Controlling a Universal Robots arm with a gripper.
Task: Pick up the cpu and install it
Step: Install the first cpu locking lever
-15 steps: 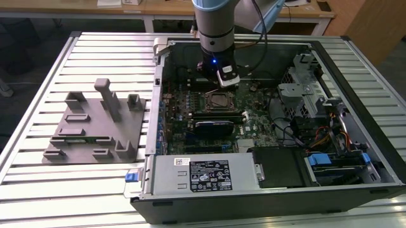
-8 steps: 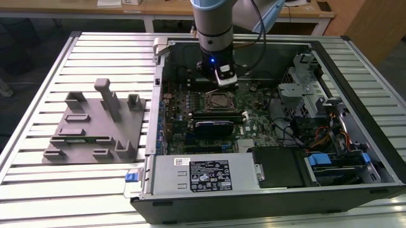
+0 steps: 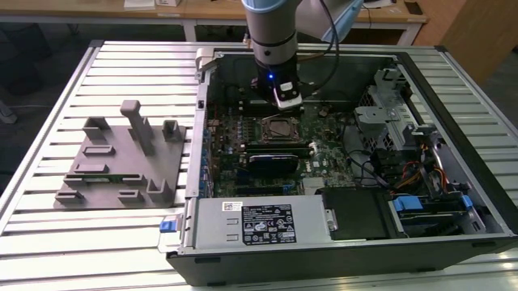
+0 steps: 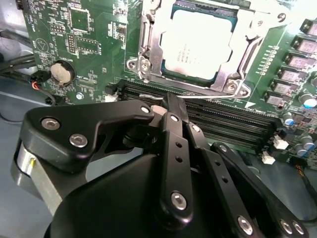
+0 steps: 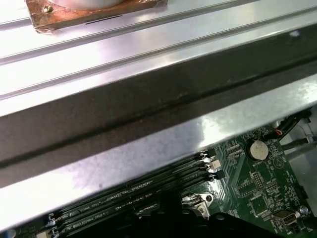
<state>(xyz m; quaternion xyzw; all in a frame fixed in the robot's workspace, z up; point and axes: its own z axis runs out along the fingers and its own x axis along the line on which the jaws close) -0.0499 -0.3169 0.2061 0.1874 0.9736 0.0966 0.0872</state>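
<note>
The cpu [image 4: 198, 44] lies flat in the motherboard socket, silvery-white top up, with the metal load frame [image 4: 148, 54] closed around it. In the exterior view the cpu [image 3: 280, 127] sits mid-board inside the open computer case. My gripper [image 4: 166, 106] hangs just beside the socket, over the memory slots [image 4: 223, 119]. Its black fingers are drawn together with nothing held between them. The tips are right at the end of the thin socket lever [image 4: 148, 95]. In the exterior view my gripper [image 3: 288, 104] points down just behind the socket.
A grey fixture block [image 3: 121, 160] stands on the slatted table [image 3: 48, 242] at the exterior view's left. The case holds a power supply [image 3: 259, 221], a drive cage [image 3: 389, 115] and cables [image 3: 372, 163]. The first wrist view shows the case wall [image 5: 148, 114] and a coin battery [image 5: 256, 148].
</note>
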